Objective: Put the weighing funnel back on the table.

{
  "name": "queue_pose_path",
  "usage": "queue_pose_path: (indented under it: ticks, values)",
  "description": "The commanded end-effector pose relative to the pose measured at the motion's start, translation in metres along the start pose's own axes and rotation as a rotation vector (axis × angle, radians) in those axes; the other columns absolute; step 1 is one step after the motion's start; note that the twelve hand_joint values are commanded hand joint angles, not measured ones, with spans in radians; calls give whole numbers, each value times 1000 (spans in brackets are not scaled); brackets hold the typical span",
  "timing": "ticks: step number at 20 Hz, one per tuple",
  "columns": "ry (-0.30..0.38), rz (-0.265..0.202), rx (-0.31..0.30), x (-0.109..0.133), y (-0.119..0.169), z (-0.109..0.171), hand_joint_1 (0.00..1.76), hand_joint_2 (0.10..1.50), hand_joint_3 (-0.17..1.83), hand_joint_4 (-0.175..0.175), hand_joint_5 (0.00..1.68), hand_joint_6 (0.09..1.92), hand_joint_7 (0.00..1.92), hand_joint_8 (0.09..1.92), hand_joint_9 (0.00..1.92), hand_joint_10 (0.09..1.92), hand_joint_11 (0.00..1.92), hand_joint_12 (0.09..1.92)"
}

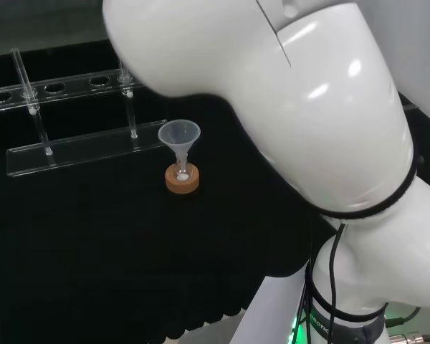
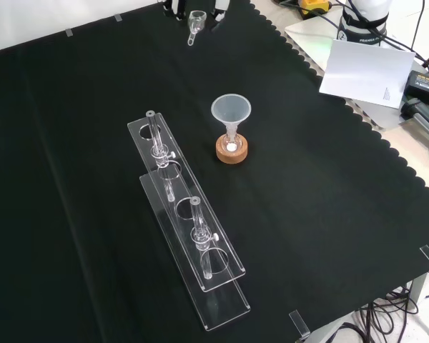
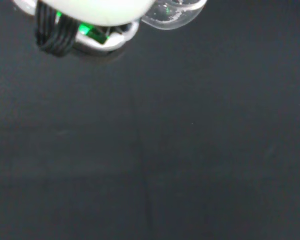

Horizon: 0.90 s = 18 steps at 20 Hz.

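The weighing funnel (image 2: 195, 21), a small clear scoop with a short stem, is at the far top of the front view, its stem pointing down and left. Black and white parts of the hand (image 2: 175, 7) reach in from the top edge on either side of it. I cannot tell whether the hand holds it or whether it rests on the black cloth. In the wrist view the weighing funnel (image 3: 174, 12) shows as a clear rounded piece beside a blurred white part of the hand (image 3: 97, 9), over bare dark cloth.
The big funnel (image 2: 231, 111) stands in a small flask on a cork ring (image 2: 232, 148) mid-cloth; the same funnel (image 1: 179, 136) appears in the head view. A clear rack (image 2: 189, 221) with glass tubes lies nearer the front. A white paper sheet (image 2: 365, 71) lies off the cloth at right.
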<state>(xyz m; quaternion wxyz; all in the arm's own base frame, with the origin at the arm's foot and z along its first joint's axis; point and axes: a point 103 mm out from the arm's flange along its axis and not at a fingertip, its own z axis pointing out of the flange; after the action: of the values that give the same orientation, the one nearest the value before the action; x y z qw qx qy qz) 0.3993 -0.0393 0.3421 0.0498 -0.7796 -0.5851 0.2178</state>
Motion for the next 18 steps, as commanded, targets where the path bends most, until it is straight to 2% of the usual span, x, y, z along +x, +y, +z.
queue_pose_path:
  ticks: [1, 10, 18]
  values:
    - [6, -2, 3, -23, 21, -1, 1131, 691, 556, 175, 1323, 538, 623, 674, 1092, 165, 939, 930]
    - [24, -4, -6, -41, 40, 4, 1131, 692, 556, 175, 1322, 542, 623, 675, 1092, 164, 938, 932]
    - [1, -55, 33, -21, 75, 21, 1131, 692, 556, 175, 1320, 545, 623, 676, 1093, 164, 938, 933]
